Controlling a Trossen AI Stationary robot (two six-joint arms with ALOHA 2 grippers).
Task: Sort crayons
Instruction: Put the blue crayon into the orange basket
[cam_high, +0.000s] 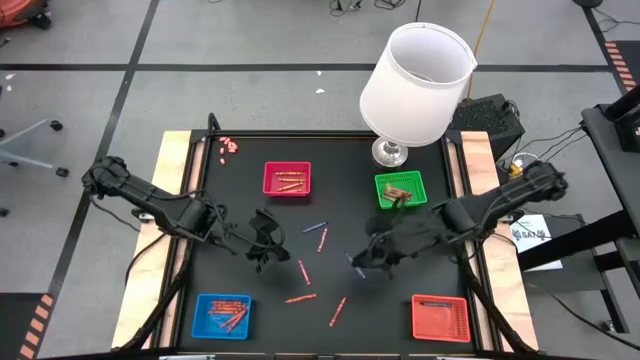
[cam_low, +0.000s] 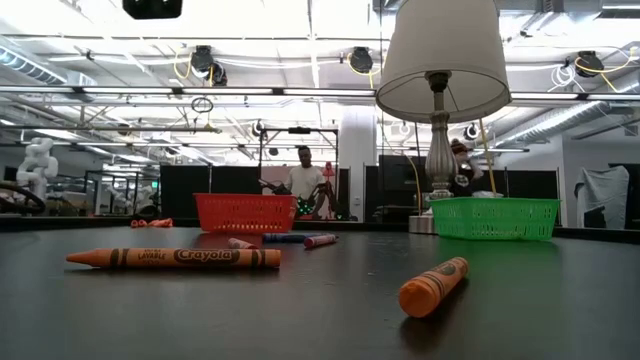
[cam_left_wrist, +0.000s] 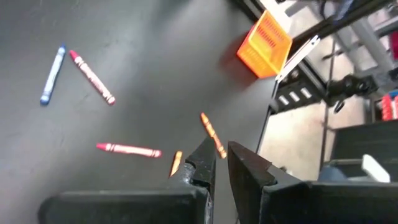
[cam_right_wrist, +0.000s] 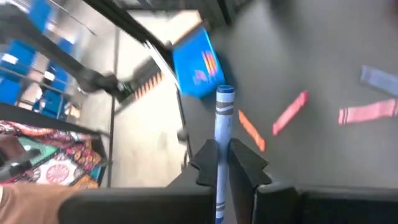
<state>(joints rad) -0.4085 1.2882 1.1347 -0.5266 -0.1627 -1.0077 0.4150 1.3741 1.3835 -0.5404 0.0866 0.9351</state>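
Between your right tool's (cam_right_wrist: 224, 163) clamped fingers sits 1 blue crayon (cam_right_wrist: 222, 134), visible overhead; your left tool (cam_left_wrist: 219, 163) hovers slightly parted, empty.

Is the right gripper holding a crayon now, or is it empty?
Holding one. In the right wrist view the right gripper is shut on a blue crayon that sticks out forward from between its fingers.

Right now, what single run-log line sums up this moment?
right pincer: shut on blue crayon, mid-table | left pincer: holding nothing, over loose crayons | four trays: crayons inside
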